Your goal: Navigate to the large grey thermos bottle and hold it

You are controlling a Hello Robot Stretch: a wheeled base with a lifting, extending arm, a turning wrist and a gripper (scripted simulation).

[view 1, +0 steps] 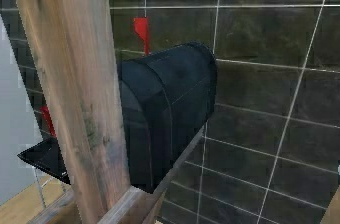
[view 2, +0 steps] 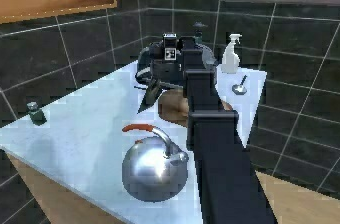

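Driving looks done; this is the reach. Over the pale blue worktop (view 2: 78, 140) the arm (view 2: 218, 150) stretches past a steel kettle (view 2: 153, 170) to the far side. The tool (view 2: 156, 75) sits among dark shapes there. I cannot tell whether it holds anything, or which shape is the thermos bottle. Next comes lining up on it.

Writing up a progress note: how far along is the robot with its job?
Looks done: the drive, since the robot stands by the pale table. In hand: the arm reaches over it, the pincer near the white bottle. Left: a confirmed hold; I cannot tell whether it holds anything.
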